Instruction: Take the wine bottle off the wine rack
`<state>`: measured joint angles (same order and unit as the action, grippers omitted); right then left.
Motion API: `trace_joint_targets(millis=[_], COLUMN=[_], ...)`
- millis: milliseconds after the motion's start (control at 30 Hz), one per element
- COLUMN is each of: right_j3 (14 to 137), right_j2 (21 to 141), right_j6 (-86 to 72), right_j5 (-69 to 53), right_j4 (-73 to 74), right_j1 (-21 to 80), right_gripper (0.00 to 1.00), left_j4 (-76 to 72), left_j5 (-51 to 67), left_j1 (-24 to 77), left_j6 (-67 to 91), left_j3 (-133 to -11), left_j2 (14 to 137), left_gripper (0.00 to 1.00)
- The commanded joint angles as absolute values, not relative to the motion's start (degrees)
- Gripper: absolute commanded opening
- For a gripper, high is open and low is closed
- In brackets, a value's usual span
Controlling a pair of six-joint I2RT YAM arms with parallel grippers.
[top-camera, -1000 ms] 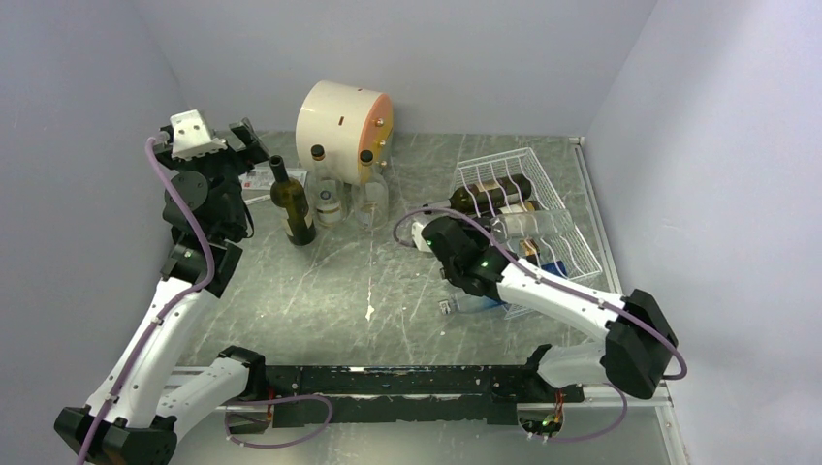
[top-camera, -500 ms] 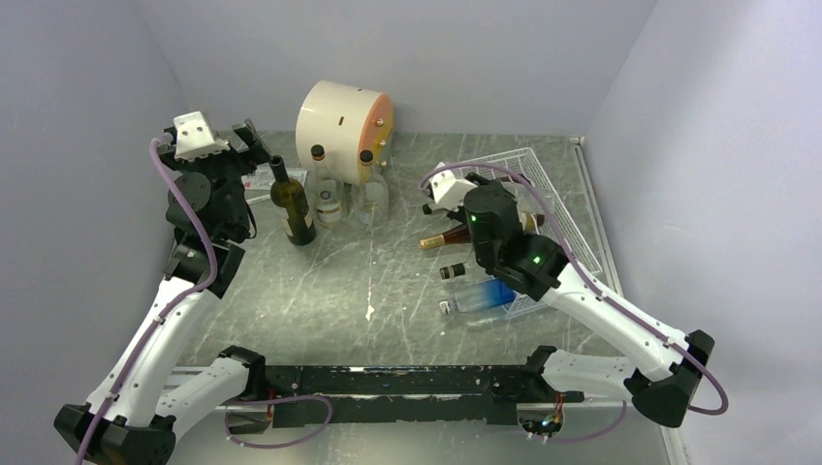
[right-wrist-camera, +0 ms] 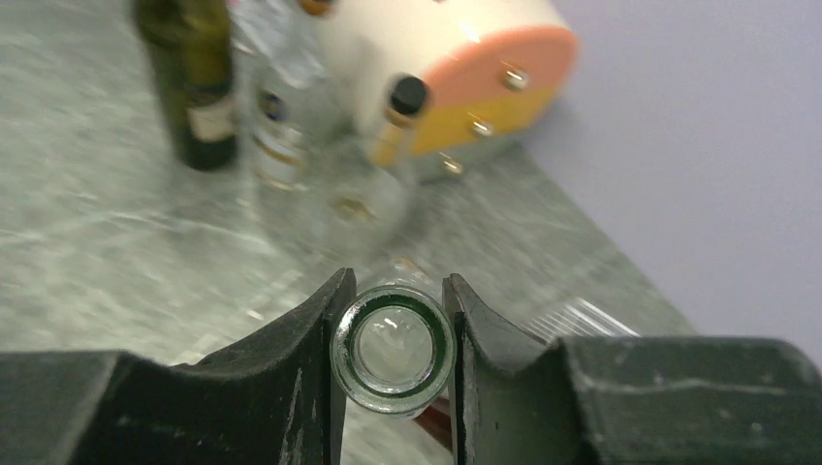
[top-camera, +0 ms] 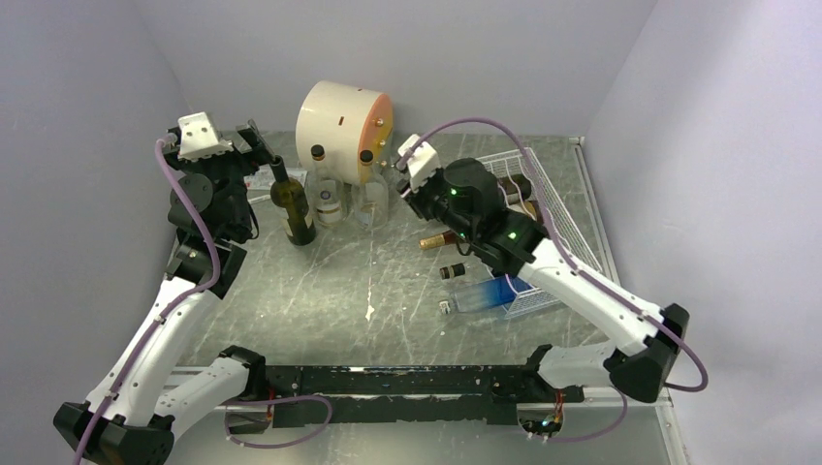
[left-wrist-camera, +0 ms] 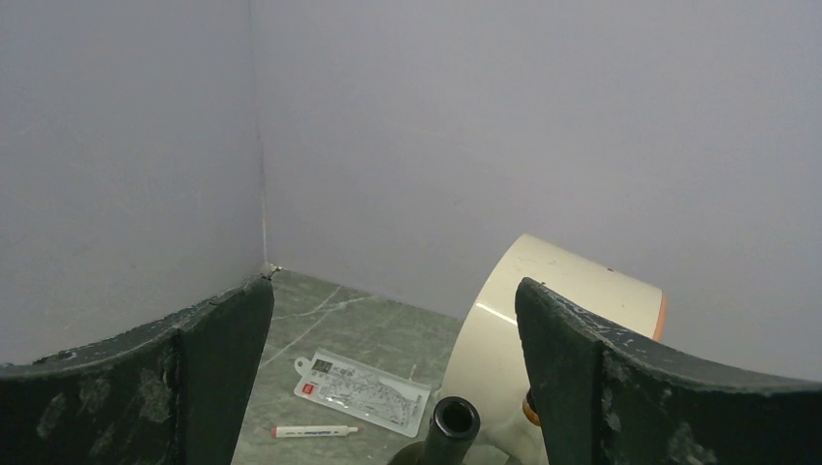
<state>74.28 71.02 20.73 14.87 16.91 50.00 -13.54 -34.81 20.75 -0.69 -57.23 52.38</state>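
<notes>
black fingers of the left claw (left-wrist-camera: 393, 300) stand wide apart and hold nothing. that arm has hardly stirred over the last second. the mouth of a dark green bottle (left-wrist-camera: 454, 422) sits directly beneath the gap, with the cream drum (left-wrist-camera: 557, 320) just beyond it.

the change is all on the right. a second ago the right arm lay low across the front of the wine rack (top-camera: 567, 228). now its wrist has risen and swung left, away from the wires and toward the clear bottles (top-camera: 325, 199) standing by the drum. the right claw (right-wrist-camera: 395, 310) is clamped on the neck of a clear glass wine bottle (right-wrist-camera: 393, 354), whose open mouth shows end-on between the two fingers.

the rack lies behind and to the right of that claw. a dark gold-necked bottle (top-camera: 441, 239) and a blue bottle (top-camera: 482, 294) lie in it, below the forearm. from above, the arm hides the held bottle's body, so whether its base is free of the cradles cannot be told. judging by the lift, it is out or nearly so, and setting it down is what remains.
</notes>
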Motion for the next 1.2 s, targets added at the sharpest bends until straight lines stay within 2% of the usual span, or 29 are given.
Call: trace_joint_targets(millis=[0,233,367,767,1100,1133,1167], right_j3=[75.14,77.59,80.25,92.14,96.12,95.93,96.01], right_j2=[75.25,86.89,93.45,106.22,110.36,110.46,110.62], right_j6=[9.78,0.79,-0.05,3.54,6.14,6.09,5.99], right_j5=[-0.92,-9.55,-7.12,-1.82,3.41,3.77,3.92], right_j4=[2.33,-11.50,-14.46,-8.81,-4.13,-4.13,-3.94], right_j1=[50.27,50.27,50.88,52.26,54.50,54.61,54.66], right_gripper=[0.00,0.00,0.00,0.00,0.00,0.01,0.07], left_j4=[-16.16,-15.87,-16.31,-16.38,-16.12,-16.20,-16.39], left_j5=[-36.63,-36.21,-35.72,-35.21,-34.85,-34.85,-35.15], left_j1=[21.27,21.27,21.33,21.33,21.35,21.34,21.29], left_j6=[-1.81,-1.48,-1.42,-1.55,-1.28,-1.38,-1.40], left_j3=[-56.74,-56.88,-56.46,-56.57,-56.67,-56.62,-56.56], left_j2=[51.46,51.58,51.29,50.77,51.26,51.26,51.25], left_gripper=[0.98,0.98,0.98,0.98,0.98,0.98,0.98])
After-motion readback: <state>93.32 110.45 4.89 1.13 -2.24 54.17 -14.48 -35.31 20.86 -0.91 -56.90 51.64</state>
